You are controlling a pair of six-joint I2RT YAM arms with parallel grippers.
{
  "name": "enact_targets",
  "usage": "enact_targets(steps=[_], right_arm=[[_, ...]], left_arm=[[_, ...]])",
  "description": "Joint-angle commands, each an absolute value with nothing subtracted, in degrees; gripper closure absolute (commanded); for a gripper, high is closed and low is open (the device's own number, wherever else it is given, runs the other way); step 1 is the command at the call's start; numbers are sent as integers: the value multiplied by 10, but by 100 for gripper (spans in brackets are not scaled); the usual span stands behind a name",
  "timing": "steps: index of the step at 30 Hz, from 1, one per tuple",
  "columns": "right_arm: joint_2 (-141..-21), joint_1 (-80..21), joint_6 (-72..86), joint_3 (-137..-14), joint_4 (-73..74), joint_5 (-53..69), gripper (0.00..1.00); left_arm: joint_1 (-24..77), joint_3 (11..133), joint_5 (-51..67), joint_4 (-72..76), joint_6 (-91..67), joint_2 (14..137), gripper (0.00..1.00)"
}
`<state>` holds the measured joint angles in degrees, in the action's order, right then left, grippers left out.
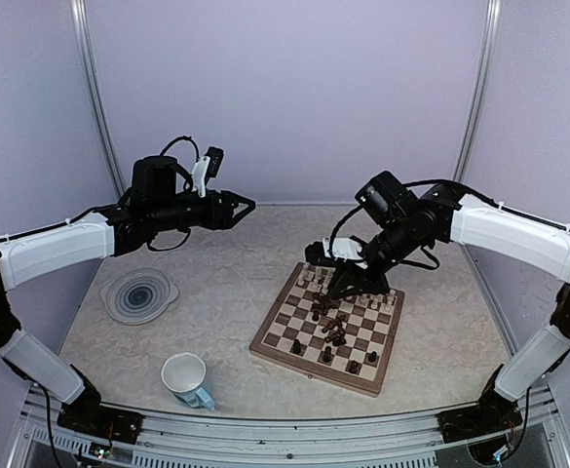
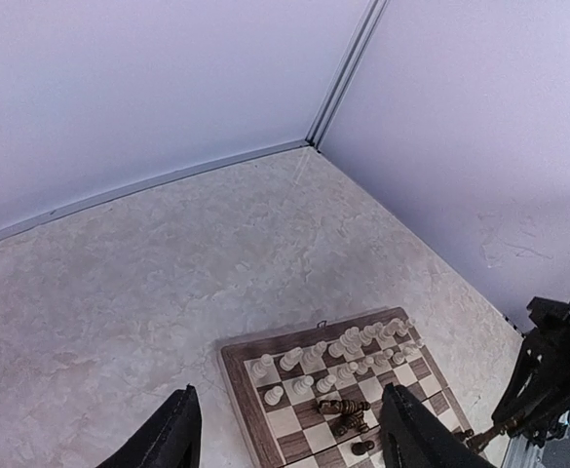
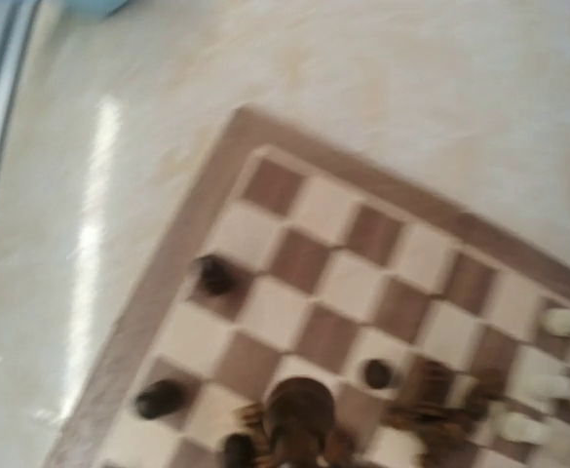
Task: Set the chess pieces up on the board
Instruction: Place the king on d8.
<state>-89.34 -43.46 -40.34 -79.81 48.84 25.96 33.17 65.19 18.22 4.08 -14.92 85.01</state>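
- Left end effector (image 1: 238,208) hangs released and empty, the board (image 1: 265,343) well off to its right.
- Right end effector (image 1: 335,289) hovers over the chess pieces (image 1: 334,330) well beneath it; I cannot tell its grip.
- Pieces look light, stiff and tippy: pinch the narrow waist.

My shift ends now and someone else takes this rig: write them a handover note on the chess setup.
Left gripper: open, empty, raised over the table left of the board.
Right gripper: well above the board's middle; a dark piece looms close in its wrist view, grip unclear.
Done: white pieces stand in two rows at the far edge; a few dark ones stand near the near edge.
To do: the dark heap mid-board, some lying down, needs placing.
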Motion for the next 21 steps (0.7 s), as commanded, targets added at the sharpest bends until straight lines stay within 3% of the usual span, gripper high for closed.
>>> enact_targets(steps=[1, 21], right_arm=[[-902, -474, -445, -784, 537, 220, 94], [-960, -557, -447, -813, 594, 156, 95]], left_arm=[[330, 665, 190, 35, -146, 842, 37], [330, 670, 207, 29, -149, 851, 38]])
